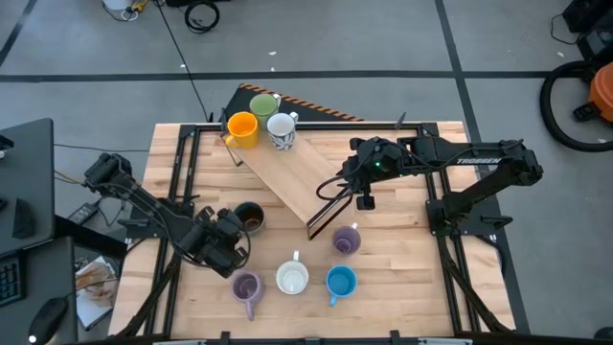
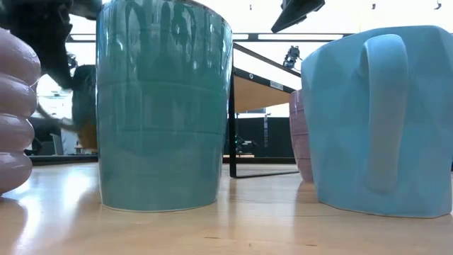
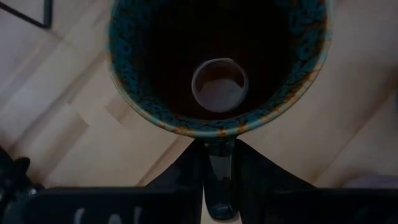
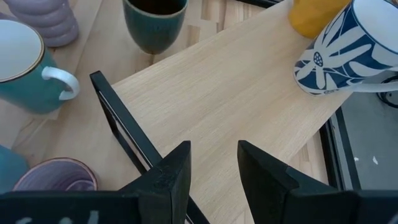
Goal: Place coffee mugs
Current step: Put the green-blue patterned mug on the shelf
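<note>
**A:** Dark mug [image 1: 251, 218], where?

**B:** Upright above the surface [image 1: 402, 287], left of middle, near the low corner of the raised board [image 1: 297, 172]. Gripped at the handle [image 3: 221, 180] by the left jaws, clenched from both sides.

**A:** And doing the lift well?

**B:** Judging by the grip, straight up first and slowly, since a handle pinch probably lets a mug swing. Clear the black frame under the board before turning toward it. Then set down flat, in the free stretch short of the orange mug [image 1: 241, 127], green mug [image 1: 263, 103] and patterned mug [image 1: 282, 129] at the far end.

**A:** Right jaws?

**B:** Released, grasping nothing, hanging over the board's near edge. Best left there, out of the path.

**A:** Anything else close?

**B:** One lavender mug [image 1: 247, 286] just beside the left jaws, a teal mug [image 1: 292, 279] and a blue mug [image 1: 341, 282] in the front row, and a second lavender mug [image 1: 347, 240] by the board's corner. Mind the first on the way up.

**A:** Beyond the surface?

**B:** Pale wooden planks inside black rails. Around it, grey floor [image 1: 383, 38] with dark lines, cables [image 1: 201, 14] at the far side, and a black desk [image 1: 29, 192] to the left.
</note>
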